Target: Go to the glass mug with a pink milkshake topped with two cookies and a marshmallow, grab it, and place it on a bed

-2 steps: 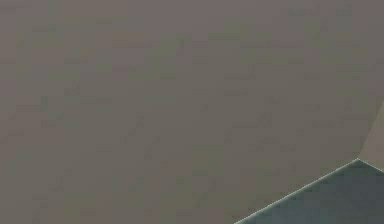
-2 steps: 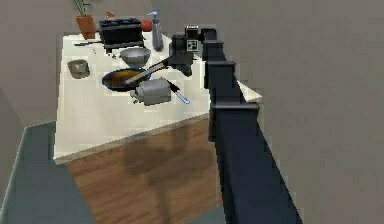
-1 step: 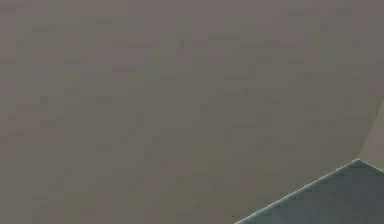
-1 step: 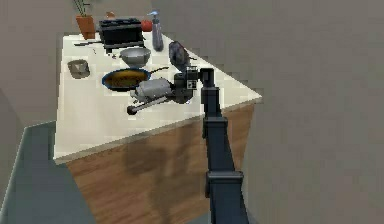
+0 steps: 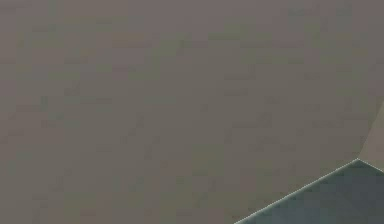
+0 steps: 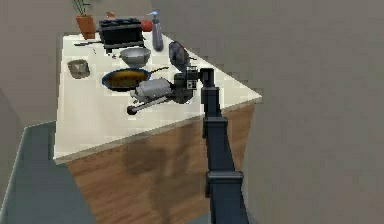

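Gripper [image 6: 168, 90]: 1
Counter [image 6: 95, 125]: 1
Frying pan [image 6: 124, 78]: 1, just left of the jaws
Metal bowl [image 6: 135, 56]: 1, beyond the jaws
Small grey cup [image 6: 78, 68]: 1, well left of the jaws
Toaster [image 6: 122, 33]: 1, far beyond the jaws
Bottle [image 6: 154, 25]: 1, far beyond the jaws
Potted plant [image 6: 85, 20]: 1

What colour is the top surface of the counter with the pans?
The flat counter top is pale cream, over brown wooden sides; best seen in the arm side view.
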Robot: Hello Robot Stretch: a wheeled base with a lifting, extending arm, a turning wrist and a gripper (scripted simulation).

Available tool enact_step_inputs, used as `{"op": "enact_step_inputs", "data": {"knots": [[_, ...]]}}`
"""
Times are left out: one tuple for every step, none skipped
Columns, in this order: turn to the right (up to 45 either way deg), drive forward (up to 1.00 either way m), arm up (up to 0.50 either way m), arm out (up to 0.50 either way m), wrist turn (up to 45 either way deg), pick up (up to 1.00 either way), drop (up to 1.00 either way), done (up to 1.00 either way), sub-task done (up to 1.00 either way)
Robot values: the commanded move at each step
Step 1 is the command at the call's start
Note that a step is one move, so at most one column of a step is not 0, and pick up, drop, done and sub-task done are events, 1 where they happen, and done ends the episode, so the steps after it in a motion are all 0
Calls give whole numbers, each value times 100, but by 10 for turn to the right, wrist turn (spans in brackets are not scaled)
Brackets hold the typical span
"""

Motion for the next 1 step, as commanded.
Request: {"op": "enact_step_inputs", "data": {"knots": [[0,0,10,0,0,0,0,0,0]]}}
